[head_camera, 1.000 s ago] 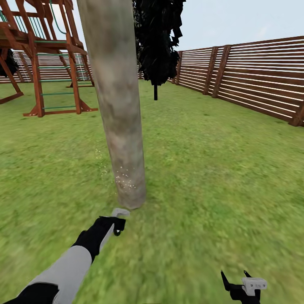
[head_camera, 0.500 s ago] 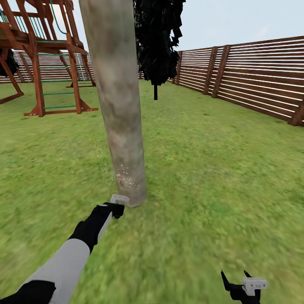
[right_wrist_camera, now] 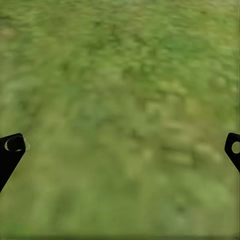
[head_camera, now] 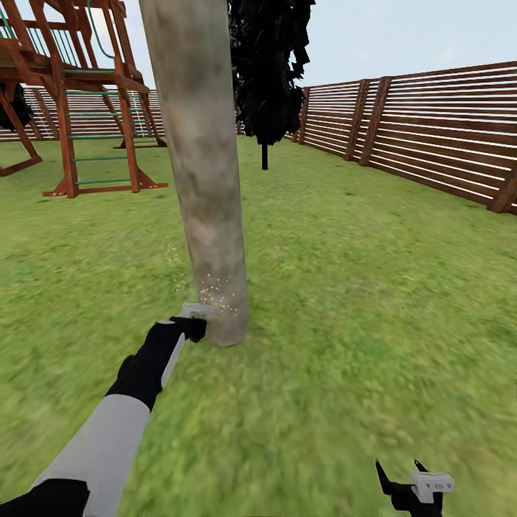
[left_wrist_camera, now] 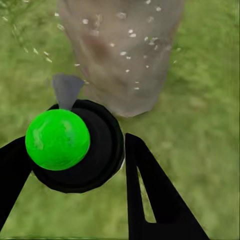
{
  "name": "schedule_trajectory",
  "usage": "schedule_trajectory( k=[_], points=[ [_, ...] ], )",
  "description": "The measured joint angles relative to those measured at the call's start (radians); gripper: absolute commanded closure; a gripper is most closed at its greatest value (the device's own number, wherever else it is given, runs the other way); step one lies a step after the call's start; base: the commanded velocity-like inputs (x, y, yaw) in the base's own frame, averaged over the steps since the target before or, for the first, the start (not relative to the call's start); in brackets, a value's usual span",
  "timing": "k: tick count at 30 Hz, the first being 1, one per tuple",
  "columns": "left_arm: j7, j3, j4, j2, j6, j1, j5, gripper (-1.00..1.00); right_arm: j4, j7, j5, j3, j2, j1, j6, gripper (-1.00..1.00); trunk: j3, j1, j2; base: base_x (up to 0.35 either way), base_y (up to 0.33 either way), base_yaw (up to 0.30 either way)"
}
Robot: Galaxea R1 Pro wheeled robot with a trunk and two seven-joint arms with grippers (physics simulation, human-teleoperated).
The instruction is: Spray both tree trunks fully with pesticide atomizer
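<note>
Compared with the frame one second earlier: left gripper (head_camera: 192, 316) now further forward, from short of the trunk's foot to just beside the base of the tree trunk (head_camera: 205, 165); trunk base slightly higher in the head view, so some camera shift as well. Right gripper (head_camera: 413, 485) unchanged at the lower edge of the head view.

Left arm: stretched forward and low over the grass (head_camera: 359, 287), grey forearm and black wrist in line toward the trunk.

Left jaws: clamped on the pesticide atomizer (left_wrist_camera: 75, 145), black fingers (left_wrist_camera: 150, 195) on either side of its dark round body, green dot facing the wrist camera, grey nozzle toward the bark.

White specks of pesticide (head_camera: 215, 298) scattered over the lower trunk (left_wrist_camera: 122, 50) and beside it.

Right jaws: spread wide over bare grass (right_wrist_camera: 120, 100), nothing between the fingertips (right_wrist_camera: 12, 147).

Background: wooden fence (head_camera: 431, 136), play frame (head_camera: 72, 93).
</note>
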Motion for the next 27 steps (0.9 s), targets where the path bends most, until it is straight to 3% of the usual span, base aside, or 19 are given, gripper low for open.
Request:
schedule_trajectory(
  k=[2,3,6,8,11,14,17,18,20,23,24,26,27],
  points=[
    [-0.004,0.019,-0.031,0.014,0.031,0.001,0.01,1.0,0.0,0.0,0.0,0.0,0.0,0.0,0.0,-1.0,0.0,0.0,0.0,0.0,0.0,0.0],
    [-0.005,0.019,-0.043,0.008,0.042,0.002,0.016,1.0,0.0,0.0,0.0,0.0,0.0,0.0,0.0,-1.0,0.0,0.0,0.0,0.0,0.0,0.0],
    [-0.006,0.016,-0.05,-0.044,0.051,0.0,0.022,1.0,0.0,0.0,0.0,0.0,0.0,0.0,0.0,-1.0,0.0,0.0,0.0,0.0,0.0,0.0],
    [-0.007,0.018,-0.091,-0.064,0.087,-0.005,0.016,1.0,0.0,0.0,0.0,0.0,0.0,0.0,0.0,-1.0,0.0,0.0,0.0,0.0,0.0,0.0],
    [-0.009,0.026,-0.153,-0.048,0.124,-0.006,0.008,1.0,0.0,0.0,0.0,0.0,0.0,0.0,0.0,-1.0,0.0,0.0,0.0,0.0,0.0,0.0],
    [-0.012,0.056,-0.214,-0.001,0.159,-0.006,0.007,1.0,0.0,0.0,0.0,0.0,0.0,0.0,0.0,-1.0,0.0,0.0,0.0,0.0,0.0,0.0],
    [-0.013,0.06,-0.241,-0.014,0.208,-0.007,0.02,1.0,0.0,0.0,0.0,0.0,0.0,0.0,0.0,-1.0,0.0,0.0,0.0,0.0,0.0,0.0],
    [-0.013,0.058,-0.269,-0.042,0.248,-0.009,0.027,1.0,0.0,0.0,0.0,0.0,0.0,0.0,0.0,-1.0,0.0,0.0,0.0,0.0,0.0,0.0],
    [-0.013,0.029,-0.291,-0.065,0.269,-0.018,0.024,1.0,0.0,0.0,0.0,0.0,0.0,0.0,0.0,-1.0,0.0,0.0,0.0,0.0,0.0,0.0],
    [-0.011,-0.07,-0.313,-0.071,0.316,-0.026,0.022,1.0,0.0,0.0,0.0,0.0,0.0,0.0,0.0,-1.0,0.0,0.0,0.0,0.0,0.0,0.0],
    [-0.01,-0.077,-0.33,-0.067,0.331,-0.027,0.012,1.0,0.0,0.0,0.0,0.0,0.0,0.0,0.0,-1.0,0.0,0.0,0.0,0.0,0.0,0.0],
    [-0.01,-0.054,-0.345,-0.058,0.341,-0.027,0.004,1.0,0.0,0.0,0.0,0.0,0.0,0.0,0.0,-1.0,0.0,0.0,0.0,0.0,0.0,0.0],
    [-0.011,-0.009,-0.348,-0.053,0.343,-0.026,0.0,1.0,0.0,0.0,0.0,0.0,0.0,0.0,0.0,-1.0,0.0,0.0,0.0,0.0,0.0,0.0]
  ],
)
